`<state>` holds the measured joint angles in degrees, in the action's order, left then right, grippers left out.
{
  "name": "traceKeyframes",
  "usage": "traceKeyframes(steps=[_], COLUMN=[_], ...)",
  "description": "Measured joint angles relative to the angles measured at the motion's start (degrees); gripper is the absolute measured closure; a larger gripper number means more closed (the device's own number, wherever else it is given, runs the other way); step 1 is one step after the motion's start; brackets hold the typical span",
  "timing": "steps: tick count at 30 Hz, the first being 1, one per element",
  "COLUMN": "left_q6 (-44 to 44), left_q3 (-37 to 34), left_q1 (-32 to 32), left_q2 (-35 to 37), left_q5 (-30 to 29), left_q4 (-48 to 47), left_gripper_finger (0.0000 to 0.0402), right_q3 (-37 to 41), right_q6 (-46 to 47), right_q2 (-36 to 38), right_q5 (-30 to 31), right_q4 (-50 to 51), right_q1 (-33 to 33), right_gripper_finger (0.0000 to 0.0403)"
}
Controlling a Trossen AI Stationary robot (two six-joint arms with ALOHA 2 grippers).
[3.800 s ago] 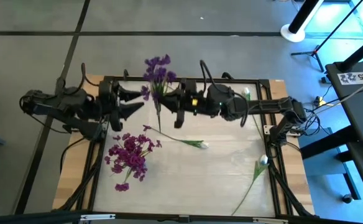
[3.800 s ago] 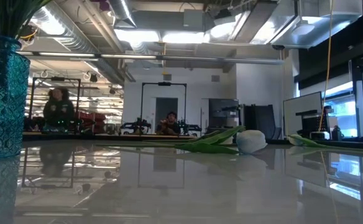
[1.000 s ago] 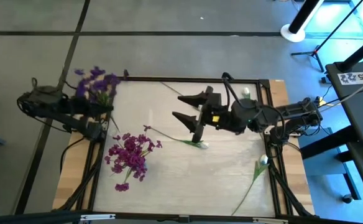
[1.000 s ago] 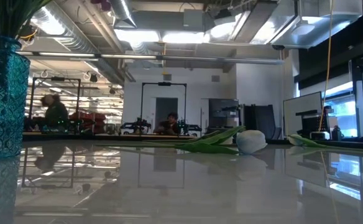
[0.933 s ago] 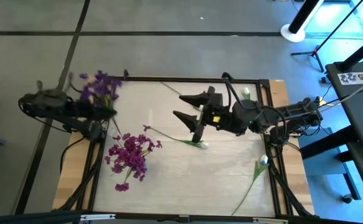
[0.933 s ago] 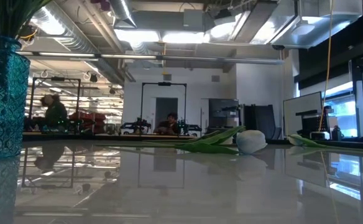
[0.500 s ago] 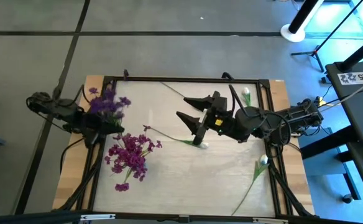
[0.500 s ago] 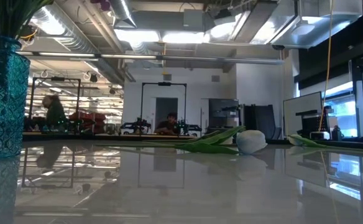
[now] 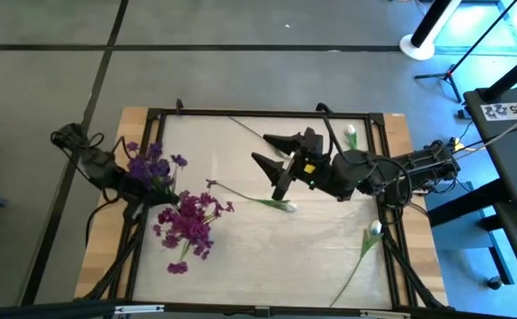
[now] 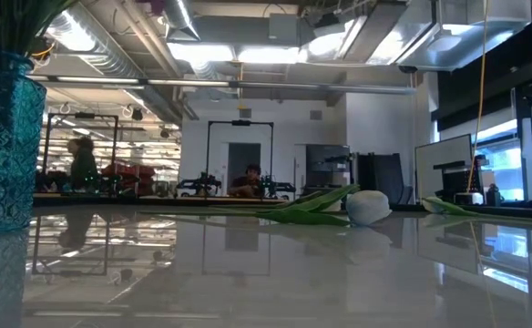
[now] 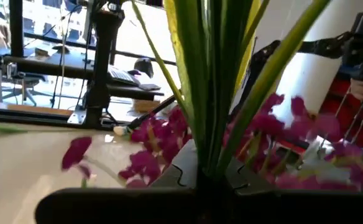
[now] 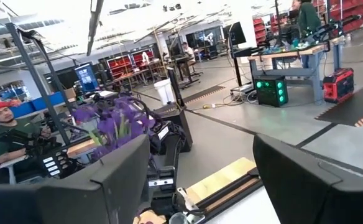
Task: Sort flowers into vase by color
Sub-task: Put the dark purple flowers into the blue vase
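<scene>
My left gripper (image 9: 145, 181) is shut on a blue-violet flower stem (image 9: 150, 164) at the table's left edge, just beside a bunch of magenta flowers (image 9: 188, 226). That bunch stands in a teal patterned vase (image 10: 2, 137), which the blooms hide from above. My right gripper (image 9: 273, 165) is open and empty above the table's middle. Below it a white tulip (image 9: 287, 206) lies flat on its long stem. Two more white tulips lie at the right, one at the near right (image 9: 374, 229) and one at the far right (image 9: 351, 133). My left gripper pinches the purple flower's green stems and leaves (image 11: 214, 140) between its two fingers, below the blooms (image 11: 153, 146). The arm comes in from the table's left. The flower is lifted clear of the table, and its blooms spread out beyond the fingers.
A black frame (image 9: 258, 112) runs around the white tabletop. A loose green stem (image 9: 245, 127) lies at the far edge. Free tabletop lies at the near middle (image 9: 267, 266). People sit and stand in the room beyond the table (image 12: 10, 134).
My left gripper has carried the purple flower from the table's far edge toward the near edge and a little left, down to the magenta bunch in the vase. It stays shut on the stem. My right gripper has opened over the table's middle.
</scene>
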<state>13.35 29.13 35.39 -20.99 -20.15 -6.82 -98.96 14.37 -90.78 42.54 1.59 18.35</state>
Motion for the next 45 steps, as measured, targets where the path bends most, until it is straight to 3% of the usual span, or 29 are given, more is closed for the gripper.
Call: traceKeyframes(steps=[14,30,45], left_q6=[1.0,-12.2,-13.0], left_q3=[-4.4,-4.4,-4.4], left_q1=[1.4,4.2,4.2], left_q2=[0.0,-0.1,-1.3], left_q5=[0.7,3.1,2.9], left_q4=[1.5,3.8,1.8], left_gripper_finger=[0.0400,0.0400,0.0400], right_q3=[0.0,0.0,0.0], right_q6=[0.6,1.2,3.4], right_q2=[0.0,0.0,0.0], right_q5=[0.9,0.8,-1.6], right_q4=[0.3,1.9,4.7], right_q1=[0.0,-1.6,-4.2], right_gripper_finger=[0.0116,0.0116,0.0116])
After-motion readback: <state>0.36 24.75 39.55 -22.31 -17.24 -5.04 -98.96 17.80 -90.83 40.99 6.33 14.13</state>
